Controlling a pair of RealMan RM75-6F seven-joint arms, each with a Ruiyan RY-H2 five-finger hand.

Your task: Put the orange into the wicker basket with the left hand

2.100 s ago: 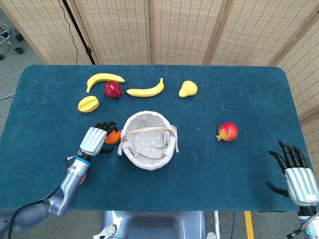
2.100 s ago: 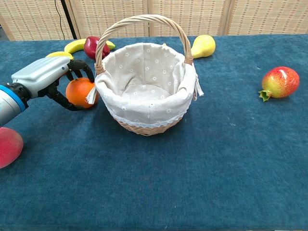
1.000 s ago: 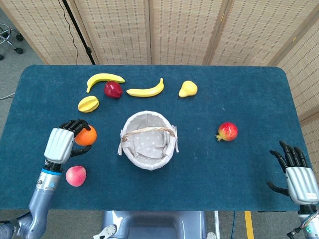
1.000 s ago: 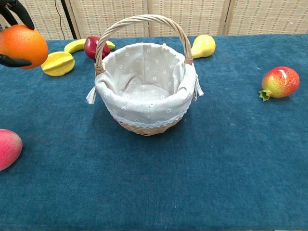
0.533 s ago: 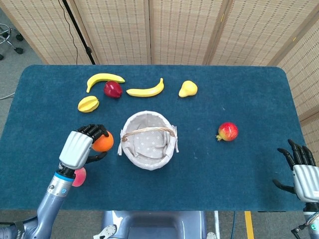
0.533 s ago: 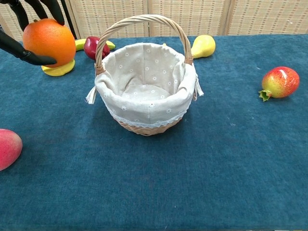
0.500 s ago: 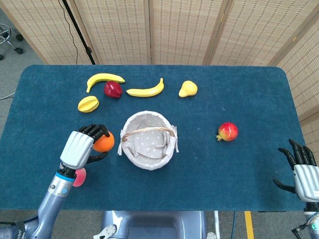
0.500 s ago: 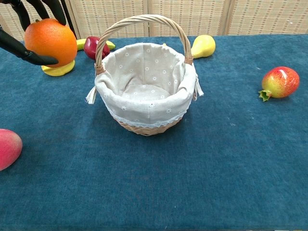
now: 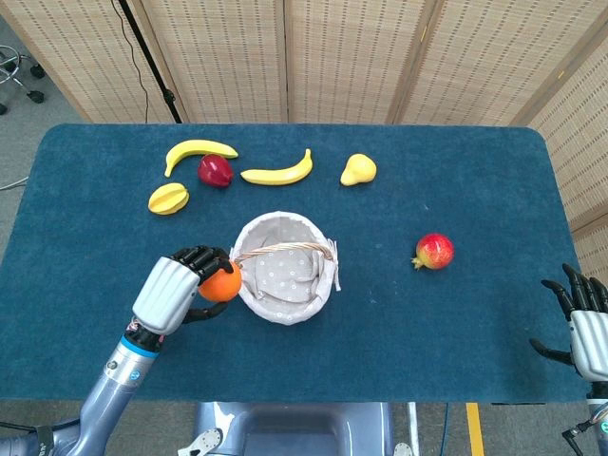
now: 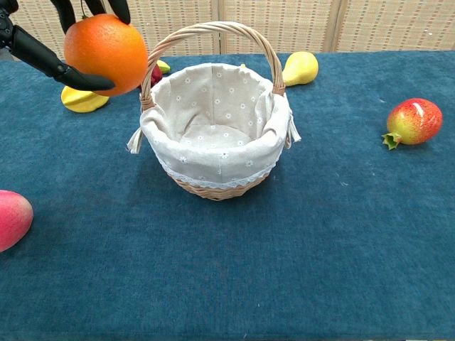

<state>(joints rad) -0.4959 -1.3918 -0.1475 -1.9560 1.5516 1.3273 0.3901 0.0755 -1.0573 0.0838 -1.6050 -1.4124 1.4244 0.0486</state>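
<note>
My left hand [image 9: 174, 291] grips the orange [image 9: 221, 284] and holds it in the air just left of the wicker basket [image 9: 283, 269]. In the chest view the orange [image 10: 106, 54] hangs high, close to the left end of the basket's handle, with dark fingers [image 10: 44, 54] wrapped around it. The basket [image 10: 217, 128] has a pale cloth lining and nothing inside. My right hand [image 9: 590, 337] hovers near the table's right front corner, fingers spread, holding nothing.
Two bananas [image 9: 277, 172], a red apple [image 9: 215, 170], a star fruit [image 9: 168, 199] and a pear [image 9: 358, 169] lie behind the basket. A pomegranate [image 9: 434, 251] sits to its right. A pink peach [image 10: 12, 219] lies at the front left in the chest view.
My left hand has lifted the orange off the table beside the basket's left rim. The right hand has moved a little toward the table's front right edge.
</note>
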